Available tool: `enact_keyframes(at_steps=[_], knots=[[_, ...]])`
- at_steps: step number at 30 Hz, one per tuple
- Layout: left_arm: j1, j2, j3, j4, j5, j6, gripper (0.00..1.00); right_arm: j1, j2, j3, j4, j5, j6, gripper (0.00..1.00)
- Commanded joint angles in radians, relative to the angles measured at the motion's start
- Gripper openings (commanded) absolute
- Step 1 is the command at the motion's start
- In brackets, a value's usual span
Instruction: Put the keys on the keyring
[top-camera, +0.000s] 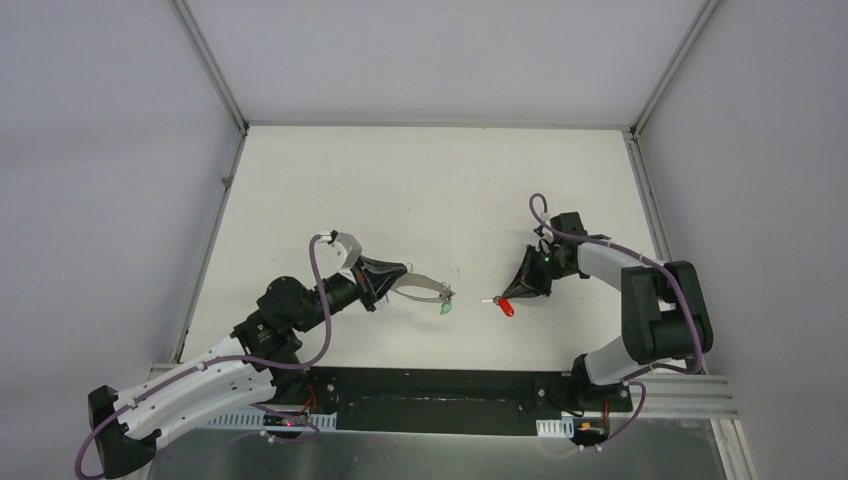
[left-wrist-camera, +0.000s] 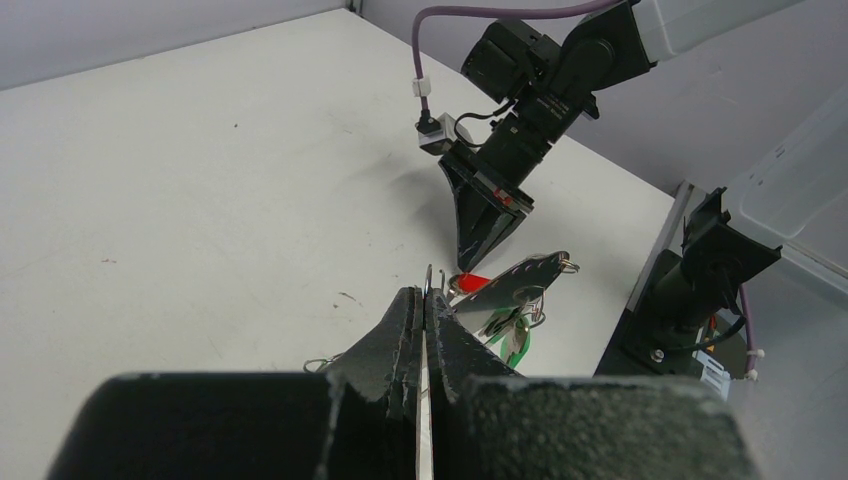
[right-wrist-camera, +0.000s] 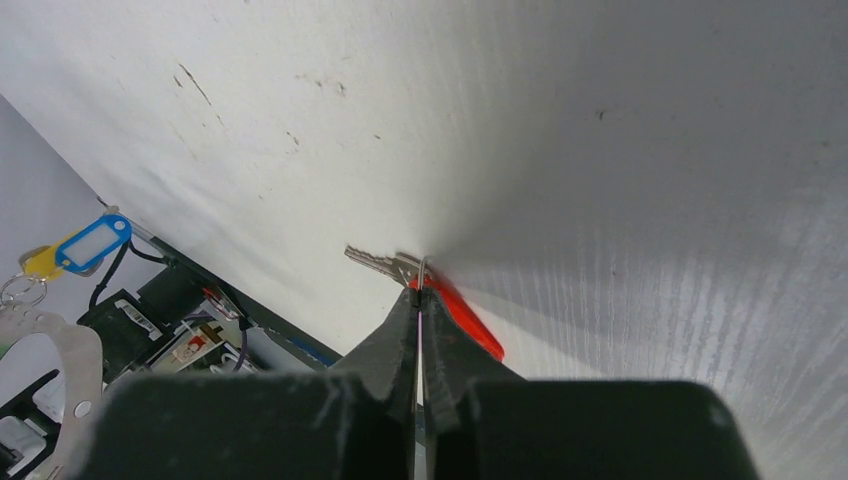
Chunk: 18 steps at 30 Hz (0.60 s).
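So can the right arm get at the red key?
Probably yes: the right gripper is down on the red key, jaws shut at the key's head, with nothing between them. The keyring is off to the side, in the left gripper.

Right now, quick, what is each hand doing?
The left hand is closed, holding the keyring.
The right hand is closed, empty, at the red key.

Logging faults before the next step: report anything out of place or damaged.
Nothing stands out. The left jaws pinch the keyring; the right jaws are shut, empty, at the red key. The table shows only faint scuffs.
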Motion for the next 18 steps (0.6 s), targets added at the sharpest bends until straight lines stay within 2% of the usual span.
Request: enact_keyframes(at_steps=[1, 8, 13, 18], knots=[[0.003, -0.012, 0.043, 0.048, -0.02, -0.021, 0.0, -0.004, -0.039, 0.014, 0.019, 0.006, -0.025, 0.0], [0.003, -0.018, 0.044, 0.039, -0.02, -0.021, 0.0, -0.004, -0.052, 0.016, 0.003, 0.023, -0.05, 0.0], [0.003, -0.019, 0.044, 0.037, -0.019, -0.022, 0.0, -0.004, -0.037, 0.015, 0.018, 0.009, -0.045, 0.17], [0.003, -0.021, 0.044, 0.036, -0.019, -0.023, 0.0, -0.004, -0.005, 0.015, 0.028, 0.004, -0.033, 0.2]])
